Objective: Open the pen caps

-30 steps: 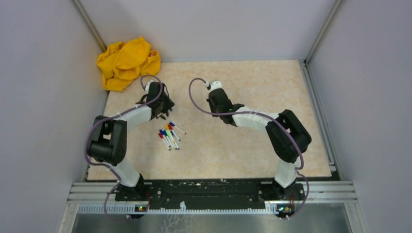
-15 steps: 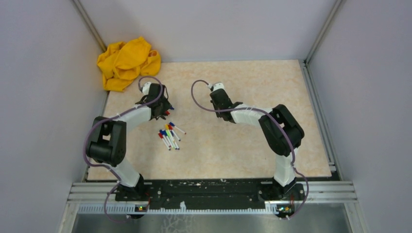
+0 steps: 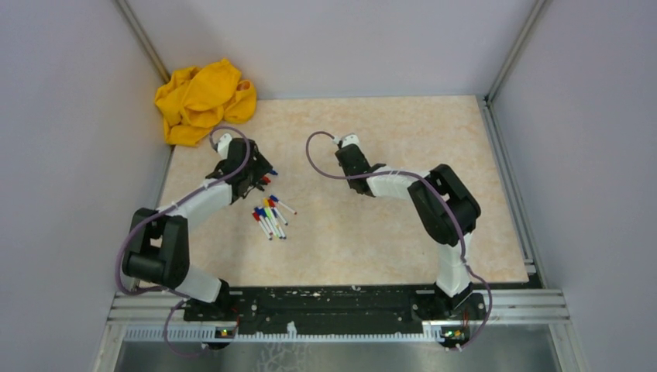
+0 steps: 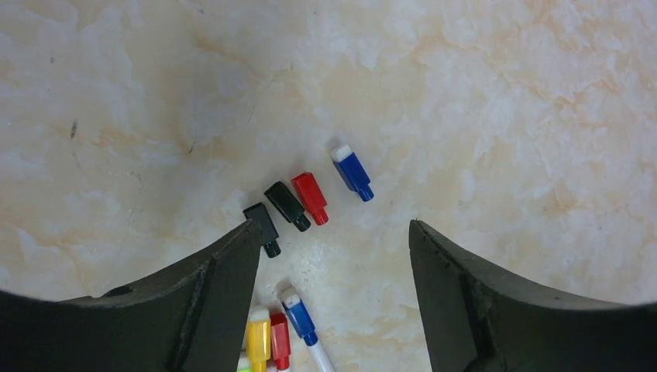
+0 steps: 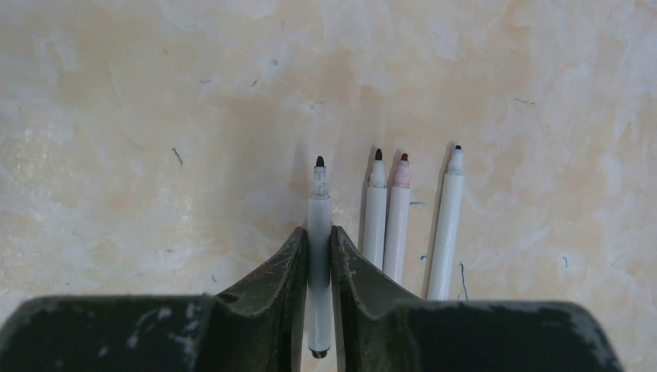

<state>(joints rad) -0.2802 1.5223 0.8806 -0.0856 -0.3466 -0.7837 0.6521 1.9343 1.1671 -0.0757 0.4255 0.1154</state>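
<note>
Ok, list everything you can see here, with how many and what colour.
table: one, beige marbled.
capped markers: small bunch, count unclear; red, blue and yellow caps showing; left of centre.
loose caps: four; blue, red, two black; on the table just beyond the bunch.
uncapped markers: three, white; lying side by side on the table.
held marker: one, white, dark tip; next to those three.
cloth: one, yellow; crumpled, far left corner.
left gripper: black; open, empty, over the loose caps.
right gripper: black; shut on the held marker.
</note>
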